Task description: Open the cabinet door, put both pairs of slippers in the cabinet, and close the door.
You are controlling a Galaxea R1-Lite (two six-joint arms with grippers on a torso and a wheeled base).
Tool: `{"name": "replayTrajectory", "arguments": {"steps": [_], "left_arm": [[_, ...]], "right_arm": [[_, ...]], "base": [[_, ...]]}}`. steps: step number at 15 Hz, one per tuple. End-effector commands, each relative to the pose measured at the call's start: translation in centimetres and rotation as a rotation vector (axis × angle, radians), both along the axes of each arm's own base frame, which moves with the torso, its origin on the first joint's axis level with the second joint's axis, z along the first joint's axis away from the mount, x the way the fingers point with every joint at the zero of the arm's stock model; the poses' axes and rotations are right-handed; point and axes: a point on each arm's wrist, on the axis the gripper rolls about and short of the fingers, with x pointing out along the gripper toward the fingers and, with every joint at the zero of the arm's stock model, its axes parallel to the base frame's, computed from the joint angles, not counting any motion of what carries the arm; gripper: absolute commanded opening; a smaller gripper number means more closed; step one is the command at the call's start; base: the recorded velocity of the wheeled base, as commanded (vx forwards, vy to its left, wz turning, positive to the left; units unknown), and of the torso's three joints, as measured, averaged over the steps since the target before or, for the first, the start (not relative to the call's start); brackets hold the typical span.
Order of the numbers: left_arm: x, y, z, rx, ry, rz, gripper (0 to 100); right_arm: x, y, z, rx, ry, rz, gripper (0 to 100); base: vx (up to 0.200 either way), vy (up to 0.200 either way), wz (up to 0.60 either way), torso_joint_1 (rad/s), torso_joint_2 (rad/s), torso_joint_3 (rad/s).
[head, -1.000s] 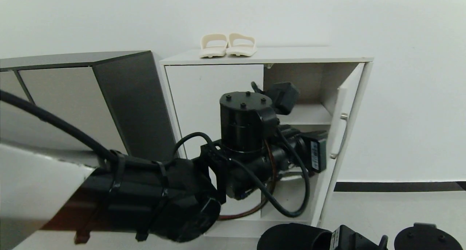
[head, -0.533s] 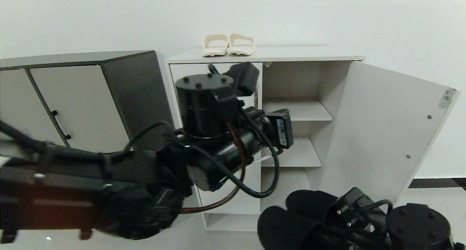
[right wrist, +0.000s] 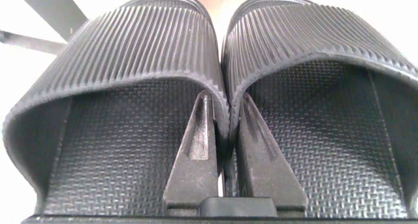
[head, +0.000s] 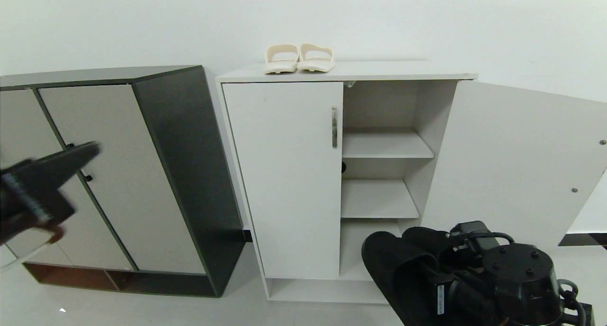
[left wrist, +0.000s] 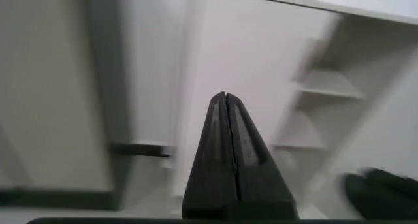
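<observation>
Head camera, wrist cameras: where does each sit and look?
Head view: robot's head, looking down at the cabinet; left gripper, right arm at edges.
Left wrist view: left wrist, facing the cabinet past the shut left gripper.
Right wrist view: right wrist, facing black slippers in the right gripper.
Shared: head and left wrist show the shelves.

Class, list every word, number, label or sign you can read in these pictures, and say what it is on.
None can be read.
White label on the right arm's wrist: too small to read.
White cabinet, beige slippers, black slippers: no print visible.
</observation>
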Motion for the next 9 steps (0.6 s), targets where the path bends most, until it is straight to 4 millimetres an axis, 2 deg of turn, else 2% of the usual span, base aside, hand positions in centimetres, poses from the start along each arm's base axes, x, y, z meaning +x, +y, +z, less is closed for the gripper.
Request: {"name": "replayTrajectory", "arguments": {"steps": [1, 2, 5, 7, 9], "left_arm": [[-9.6, 5.2, -9.6, -0.002, -0.054, 0.363, 0], [-10.3, 5.3, -11.8, 0.005, -0.042, 0.361, 0], [-11.6, 5.4, -16.6, 0.040, -0.011, 0.312, 0], [-11.6, 5.3, -17.0, 0.038, 0.016, 0.280, 0], [-11.5, 5.0, -17.6, 0.060, 0.064, 0.148, 0]], "right_arm": [[0.1, 0.1, -0.6, -0.017, 0.016, -0.001, 0], [0.2, 0.1, -0.5, -0.018, 0.012, -0.005, 0], [0.2, 0.2, -0.5, -0.024, -0.002, 0.004, 0], [0.3, 0.2, -0.3, -0.021, -0.022, 0.010, 0], [0.2, 0.2, -0.2, -0.020, -0.039, 0.015, 0]], "base": [[0.000, 0.000, 0.00, 0.000, 0.00, 0.000], [0.000, 0.000, 0.00, 0.000, 0.00, 0.000], [0.000, 0.000, 0.00, 0.000, 0.00, 0.000], [0.000, 0.000, 0.00, 0.000, 0.00, 0.000], [0.000, 0.000, 0.00, 0.000, 0.00, 0.000]]}}
